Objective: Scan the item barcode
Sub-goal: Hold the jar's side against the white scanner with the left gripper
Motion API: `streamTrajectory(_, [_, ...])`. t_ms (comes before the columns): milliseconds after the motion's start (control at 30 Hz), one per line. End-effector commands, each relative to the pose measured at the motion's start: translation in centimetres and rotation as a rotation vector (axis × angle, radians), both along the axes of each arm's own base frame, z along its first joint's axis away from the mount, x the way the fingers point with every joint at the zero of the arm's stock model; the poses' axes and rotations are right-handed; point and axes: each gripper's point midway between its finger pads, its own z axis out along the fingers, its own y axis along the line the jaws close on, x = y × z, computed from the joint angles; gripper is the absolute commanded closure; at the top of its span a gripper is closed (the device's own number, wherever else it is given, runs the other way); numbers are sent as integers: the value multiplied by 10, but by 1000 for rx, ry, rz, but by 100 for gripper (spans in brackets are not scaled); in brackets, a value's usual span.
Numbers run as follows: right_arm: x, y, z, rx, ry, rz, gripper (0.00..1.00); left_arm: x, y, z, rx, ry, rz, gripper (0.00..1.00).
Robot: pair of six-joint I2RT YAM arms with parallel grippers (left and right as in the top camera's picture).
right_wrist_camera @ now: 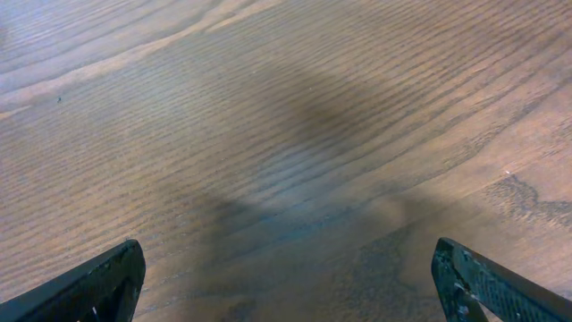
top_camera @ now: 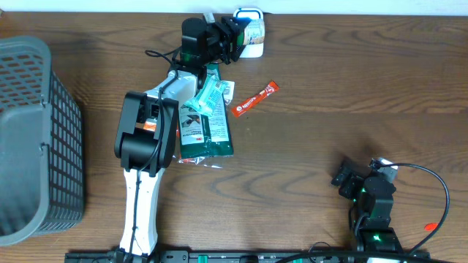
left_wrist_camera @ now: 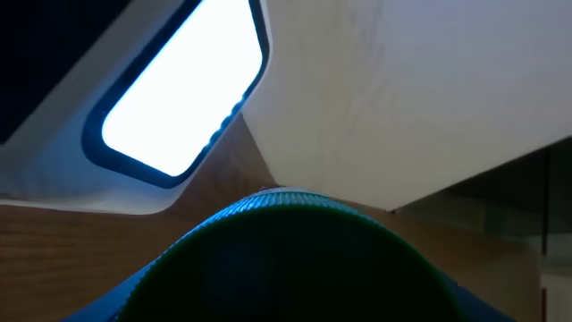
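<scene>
My left gripper (top_camera: 238,33) reaches to the table's back edge, shut on the item (top_camera: 254,38), a small white container with a greenish label. In the left wrist view the item's dark, ribbed round top (left_wrist_camera: 286,259) fills the bottom and hides my fingers. Just beyond it is the scanner (top_camera: 248,13), white with a blue rim, its lit window (left_wrist_camera: 179,85) facing the item at close range. The barcode itself is not visible. My right gripper (top_camera: 342,177) hangs open over bare wood at the front right, with nothing between its fingertips (right_wrist_camera: 125,277).
Green packets (top_camera: 205,124) lie under the left arm, with a red sachet (top_camera: 256,97) to their right. A grey plastic basket (top_camera: 33,139) fills the left edge. A white surface (left_wrist_camera: 402,89) stands close beside the scanner window.
</scene>
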Motion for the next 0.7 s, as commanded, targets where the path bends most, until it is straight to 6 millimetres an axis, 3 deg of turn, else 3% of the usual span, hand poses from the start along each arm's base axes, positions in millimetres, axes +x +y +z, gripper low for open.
streamTrajectory(0, [0, -1, 0, 4, -1, -9, 1, 9, 4, 25, -46, -15, 26, 81])
streamTrajectory(667, [0, -1, 0, 5, -1, -9, 1, 9, 3, 23, -111, 82, 33, 85])
